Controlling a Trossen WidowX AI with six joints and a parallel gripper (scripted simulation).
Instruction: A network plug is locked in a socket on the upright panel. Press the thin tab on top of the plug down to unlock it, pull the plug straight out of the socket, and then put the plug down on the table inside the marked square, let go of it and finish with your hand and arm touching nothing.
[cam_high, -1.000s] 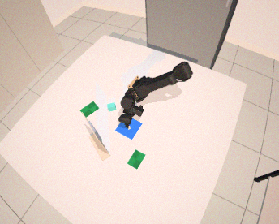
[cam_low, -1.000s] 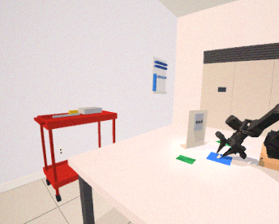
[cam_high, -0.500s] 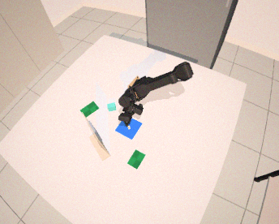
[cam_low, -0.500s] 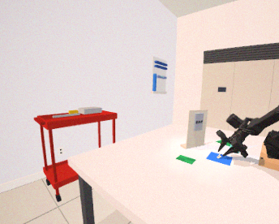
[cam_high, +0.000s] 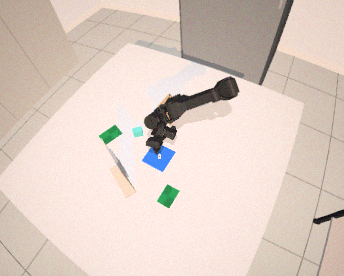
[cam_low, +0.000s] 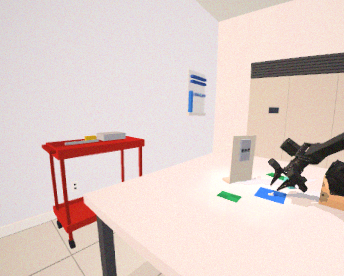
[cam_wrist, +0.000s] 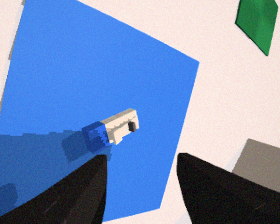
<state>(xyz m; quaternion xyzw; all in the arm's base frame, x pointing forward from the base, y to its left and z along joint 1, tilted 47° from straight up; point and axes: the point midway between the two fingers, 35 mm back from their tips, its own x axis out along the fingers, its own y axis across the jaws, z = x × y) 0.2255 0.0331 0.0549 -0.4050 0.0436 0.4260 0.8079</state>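
The plug (cam_high: 159, 156) (cam_low: 274, 193) (cam_wrist: 114, 121), pale with a blue end, lies inside the blue marked square (cam_high: 162, 165) (cam_low: 263, 193) (cam_wrist: 100, 65). In the wrist view it lies at a slant, clear of the square's edges. My gripper (cam_high: 158, 150) (cam_low: 275, 187) (cam_wrist: 141, 163) is open, with nothing between its fingers. In the wrist view the plug shows beyond and to the left of the gap between the fingertips, and no finger is seen touching it. The upright panel (cam_low: 236, 160) stands on the table, and the socket area (cam_low: 245, 150) on its face holds no plug that I can see.
One green patch (cam_high: 110, 134) (cam_low: 272, 175) lies beyond the panel. Another green patch (cam_high: 168, 196) (cam_low: 229, 196) lies on the other side of the blue square. A small teal block (cam_high: 137, 131) lies near the arm. A grey shape (cam_wrist: 260, 162) shows at the wrist view's right edge.
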